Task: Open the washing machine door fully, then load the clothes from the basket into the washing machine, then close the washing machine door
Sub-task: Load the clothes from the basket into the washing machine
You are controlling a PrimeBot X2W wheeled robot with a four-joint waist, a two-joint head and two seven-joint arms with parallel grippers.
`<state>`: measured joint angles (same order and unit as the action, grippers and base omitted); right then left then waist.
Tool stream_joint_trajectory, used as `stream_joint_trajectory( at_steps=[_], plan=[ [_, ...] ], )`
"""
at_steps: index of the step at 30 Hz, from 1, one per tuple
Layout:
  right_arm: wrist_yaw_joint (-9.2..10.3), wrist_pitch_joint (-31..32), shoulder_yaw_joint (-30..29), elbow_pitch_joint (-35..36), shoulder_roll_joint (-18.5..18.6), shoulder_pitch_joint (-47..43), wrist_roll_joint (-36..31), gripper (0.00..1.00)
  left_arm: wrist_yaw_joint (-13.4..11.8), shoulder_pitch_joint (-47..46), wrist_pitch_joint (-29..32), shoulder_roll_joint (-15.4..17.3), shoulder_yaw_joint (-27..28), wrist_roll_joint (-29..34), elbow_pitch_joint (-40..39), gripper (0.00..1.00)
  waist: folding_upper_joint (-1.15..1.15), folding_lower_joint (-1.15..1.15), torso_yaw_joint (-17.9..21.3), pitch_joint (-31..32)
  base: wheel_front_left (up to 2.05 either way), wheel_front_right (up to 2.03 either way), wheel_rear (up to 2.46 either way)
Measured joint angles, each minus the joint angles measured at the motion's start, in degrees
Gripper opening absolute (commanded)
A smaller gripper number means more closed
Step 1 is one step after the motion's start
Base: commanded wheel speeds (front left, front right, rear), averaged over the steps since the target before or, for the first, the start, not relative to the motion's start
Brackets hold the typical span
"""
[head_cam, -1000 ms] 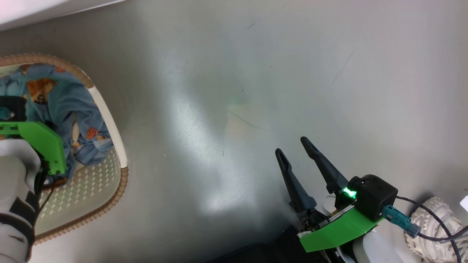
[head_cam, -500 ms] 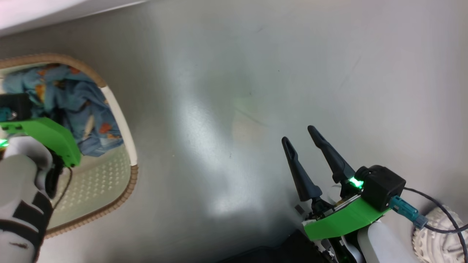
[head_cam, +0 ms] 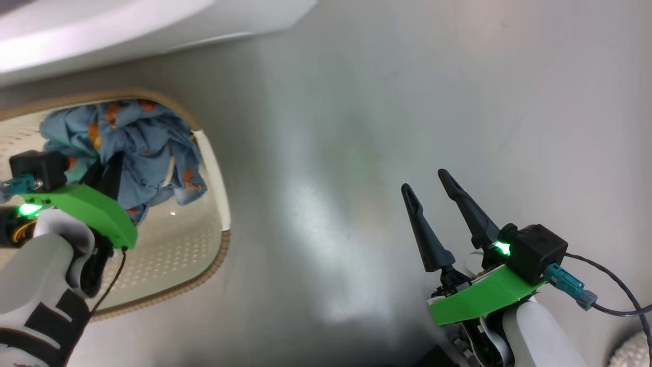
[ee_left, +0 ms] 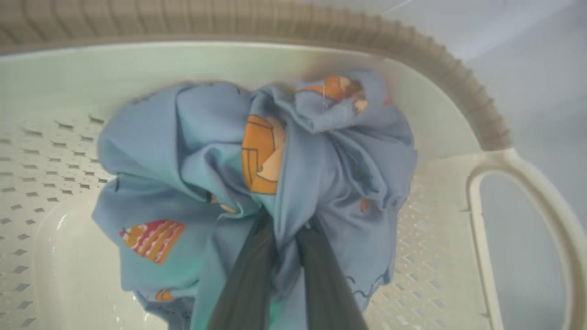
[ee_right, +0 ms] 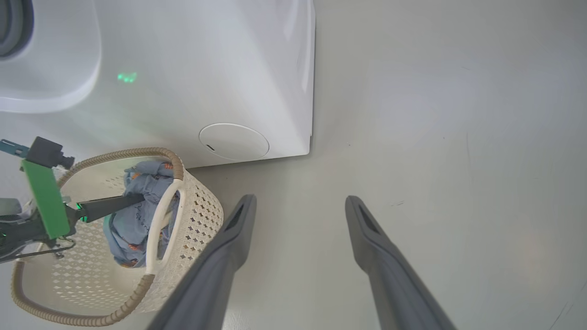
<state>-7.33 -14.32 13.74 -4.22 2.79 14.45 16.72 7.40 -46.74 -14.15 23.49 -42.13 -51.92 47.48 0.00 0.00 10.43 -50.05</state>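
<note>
The clothes (head_cam: 137, 148), a light blue bundle with orange prints, hang bunched inside the cream basket (head_cam: 216, 255) at the left. My left gripper (head_cam: 109, 176) is shut on the clothes; in the left wrist view its dark fingers (ee_left: 316, 256) pinch the clothes (ee_left: 220, 156) above the basket's floor (ee_left: 426, 238). My right gripper (head_cam: 426, 181) stands open and empty over the floor at the lower right. The white washing machine (ee_right: 206, 68) rises just behind the basket (ee_right: 202, 215). The washing machine door is partly in view.
Grey floor (head_cam: 356, 127) spreads right of the basket. The machine's round filter cap (ee_right: 234, 141) sits low on its front, close to the basket rim. A pale ribbed object (head_cam: 631, 351) and a dark cable (head_cam: 611, 285) lie at the lower right by my right arm.
My left gripper has shut on the clothes and raised the bundle off the basket floor. The head camera has shifted, bringing more of the washing machine into view. The right gripper stays open.
</note>
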Motion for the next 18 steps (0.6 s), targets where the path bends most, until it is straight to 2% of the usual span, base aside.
stream_joint_trajectory(
  at_steps=[8, 18],
  plan=[
    [0.00, 0.00, -1.36, -1.58, 0.08, 0.04, -0.79, 1.00, 0.00, 4.74, -0.07, -0.25, 6.00, 1.43, -7.98, 0.00, 0.00, 0.00, -2.63, 4.24, 0.00, 0.00, 0.00],
    [0.00, 0.00, -2.16, -4.63, 0.22, -0.03, -2.48, 1.00, 0.00, 14.24, -0.08, -4.39, 16.60, 8.10, -18.02, 0.00, 0.00, 0.00, -5.90, 11.83, 0.00, 0.00, 0.00]
  ],
)
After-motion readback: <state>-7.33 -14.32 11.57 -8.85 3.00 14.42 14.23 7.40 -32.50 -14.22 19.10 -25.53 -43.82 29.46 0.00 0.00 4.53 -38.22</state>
